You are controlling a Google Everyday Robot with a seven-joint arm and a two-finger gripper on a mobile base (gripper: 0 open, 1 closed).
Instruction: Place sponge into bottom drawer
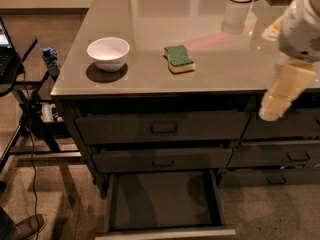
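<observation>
Sponge [179, 59] sits green side up on the table [150, 14], not picked up yet, so you're at the reach-and-grab step. Hand [277, 101] hangs well right of the sponge, out past the table's front edge. It's wide open. Bottom drawer [162, 199] is pulled open below the sponge. Next you'd want to swing left and come down over it.

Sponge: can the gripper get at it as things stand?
Probably yes. The sponge lies alone on the countertop; the gripper hangs at the counter's right front edge, nothing between them. The white bowl sits off to the left.
</observation>
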